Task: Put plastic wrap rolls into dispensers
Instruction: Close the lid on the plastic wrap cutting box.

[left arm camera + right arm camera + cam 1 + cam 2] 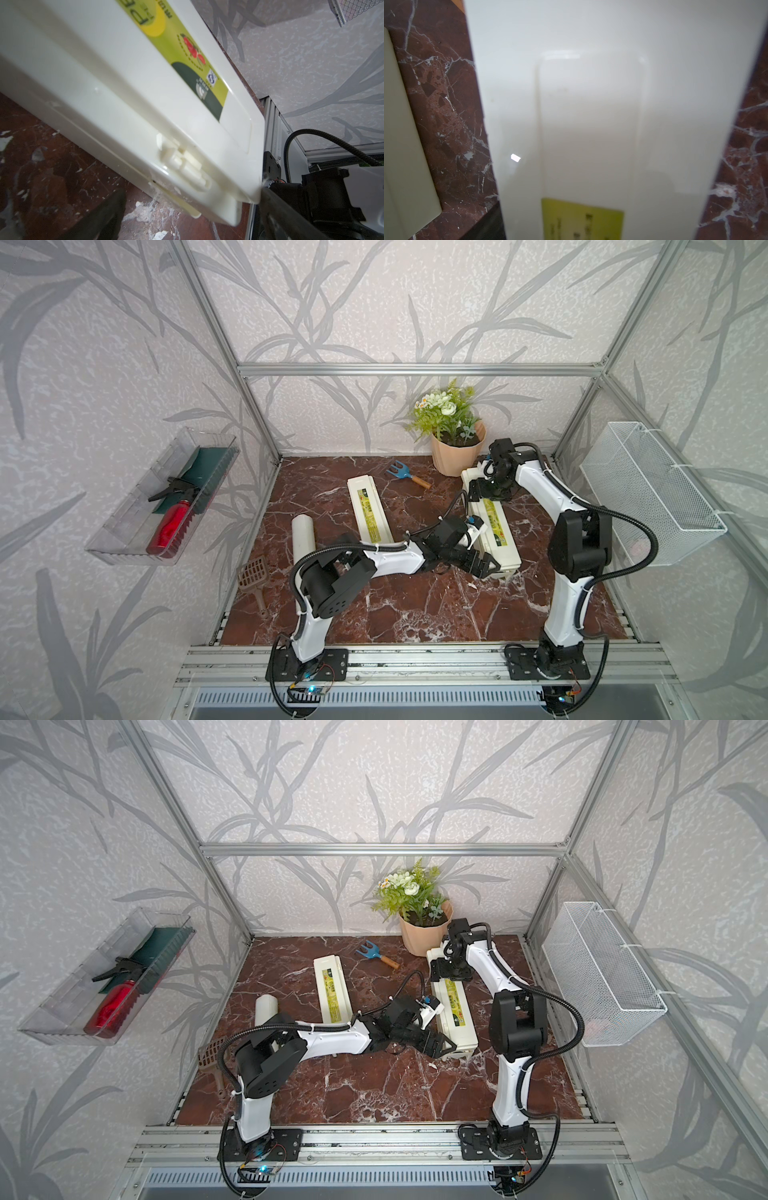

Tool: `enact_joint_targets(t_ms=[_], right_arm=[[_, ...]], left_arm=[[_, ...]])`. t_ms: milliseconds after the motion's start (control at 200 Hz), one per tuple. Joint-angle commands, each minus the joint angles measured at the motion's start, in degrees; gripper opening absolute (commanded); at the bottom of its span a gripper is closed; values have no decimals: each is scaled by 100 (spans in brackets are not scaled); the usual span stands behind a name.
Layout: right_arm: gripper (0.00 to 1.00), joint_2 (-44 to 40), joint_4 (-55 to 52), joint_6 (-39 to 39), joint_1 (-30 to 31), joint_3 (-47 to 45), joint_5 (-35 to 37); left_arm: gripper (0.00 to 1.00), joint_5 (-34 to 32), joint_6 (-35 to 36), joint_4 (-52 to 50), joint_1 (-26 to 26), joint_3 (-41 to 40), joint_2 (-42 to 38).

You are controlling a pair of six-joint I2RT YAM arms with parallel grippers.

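our left gripper (485,568) spread wide and empty around the near end of the dispenser (496,526), our right gripper (482,491) over its far end, jaws most of the way open, a plastic wrap roll (303,535) well apart on the left

Robot laboratory test cell: aluminium-profile frame (415,369), grey leaf-patterned wallpaper panels (374,302), red-brown marble-patterned tabletop (415,605), two bolted-down white arms.

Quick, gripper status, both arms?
Left gripper: open, straddling the near end of the dispenser.
Right gripper: at its far end, jaws most of the way open.
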Motion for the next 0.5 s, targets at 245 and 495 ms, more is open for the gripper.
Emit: enact_joint_targets(t_ms=[245, 495], right_arm=[[72, -318, 185, -178, -35, -492, 143], [72, -329, 644, -1, -53, -758, 157]], left_arm=[[99, -111, -146, 228, -130, 91, -18], [99, -186, -262, 372, -241, 74, 118]])
